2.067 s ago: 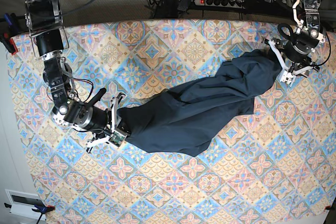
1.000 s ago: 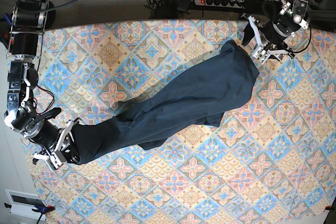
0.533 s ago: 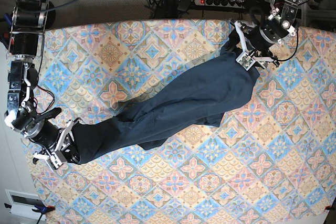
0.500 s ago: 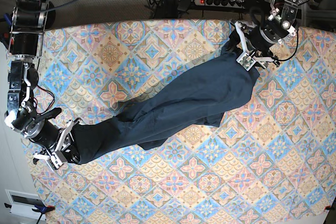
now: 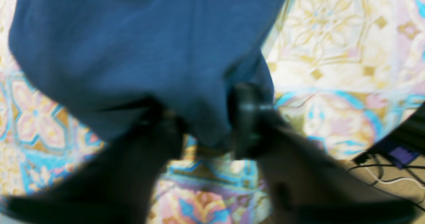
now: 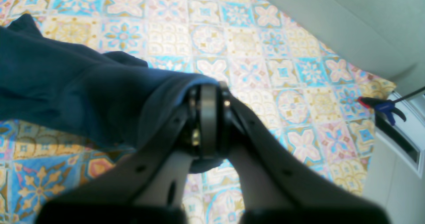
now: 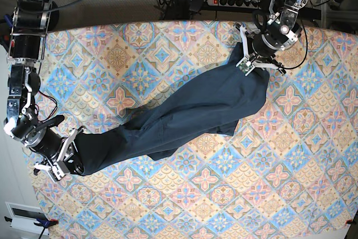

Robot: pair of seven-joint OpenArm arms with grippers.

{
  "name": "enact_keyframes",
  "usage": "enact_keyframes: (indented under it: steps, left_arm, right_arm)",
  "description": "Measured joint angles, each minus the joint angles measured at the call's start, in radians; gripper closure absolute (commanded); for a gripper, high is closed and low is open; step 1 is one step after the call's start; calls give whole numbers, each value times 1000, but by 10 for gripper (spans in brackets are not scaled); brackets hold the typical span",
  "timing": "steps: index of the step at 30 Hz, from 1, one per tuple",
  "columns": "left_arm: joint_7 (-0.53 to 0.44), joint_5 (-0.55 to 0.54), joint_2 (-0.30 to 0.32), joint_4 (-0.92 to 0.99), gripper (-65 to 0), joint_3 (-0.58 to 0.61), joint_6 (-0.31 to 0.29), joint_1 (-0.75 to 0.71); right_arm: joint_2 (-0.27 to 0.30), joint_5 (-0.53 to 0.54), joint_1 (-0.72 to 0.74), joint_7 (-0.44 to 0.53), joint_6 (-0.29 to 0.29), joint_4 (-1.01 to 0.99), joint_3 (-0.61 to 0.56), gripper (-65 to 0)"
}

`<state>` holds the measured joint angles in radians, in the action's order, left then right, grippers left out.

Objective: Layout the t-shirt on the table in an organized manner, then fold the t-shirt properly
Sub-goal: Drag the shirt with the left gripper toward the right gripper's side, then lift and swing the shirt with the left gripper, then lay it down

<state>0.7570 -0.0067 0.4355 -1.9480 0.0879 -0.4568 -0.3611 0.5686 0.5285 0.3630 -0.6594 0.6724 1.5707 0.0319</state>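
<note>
The dark navy t-shirt (image 7: 196, 110) lies stretched in a long bunched band across the table (image 7: 168, 205), from front left to back right. My right gripper (image 7: 71, 160) is at its front-left end. In the right wrist view the right gripper (image 6: 207, 97) is shut on the t-shirt (image 6: 66, 81), cloth wrapped over its tips. My left gripper (image 7: 248, 64) sits on the shirt's far right corner. The left wrist view is blurred: the left gripper (image 5: 206, 124) is still closing its dark fingers around a fold of the t-shirt (image 5: 132, 34).
A power strip (image 7: 235, 1) and cables lie on the floor beyond the table's far edge. A blue clamp (image 6: 382, 106) grips the table's corner near the right arm. A white box (image 7: 25, 214) stands off the front left corner.
The left gripper slid left along the far edge onto the shirt's upper corner and is closing from half open. The right gripper first dragged its end front-left, then held still.
</note>
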Motion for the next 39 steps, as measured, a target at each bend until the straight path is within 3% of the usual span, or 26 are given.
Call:
enact_keyframes:
  steps: [1, 5, 10, 20, 24, 28, 39]
  left_arm:
    - [-1, 0, 2, 2, 0, -2, -3, 22]
    - [-25, -11, -10, 0, -21, -101, 2, 79]
    - [-2, -11, -72, 0, -15, -194, -1, 175]
    - [1, -10, -70, -1, -16, -192, -4, 426]
    - [2, -10, -72, -1, -16, -188, -6, 539]
    - [3, -5, -64, 28, -16, -106, -3, 655]
    - [41, -6, -70, 179, -16, -5, -7, 884]
  right_arm:
    - [-2, 4, 0, 1, 2, 0, 14, 0]
    - [1, -1, 0, -1, -3, 0, 63, 0]
    - [-1, 6, 3, 0, 2, -1, 96, 0]
    - [0, 9, 13, -2, 2, -2, 121, 0]
    - [2, 86, 72, 9, 5, -26, 127, 0]
    - [1, 113, 111, -1, -1, -103, 206, 0]
    - [64, 130, 372, -3, 5, -302, 218, 0]
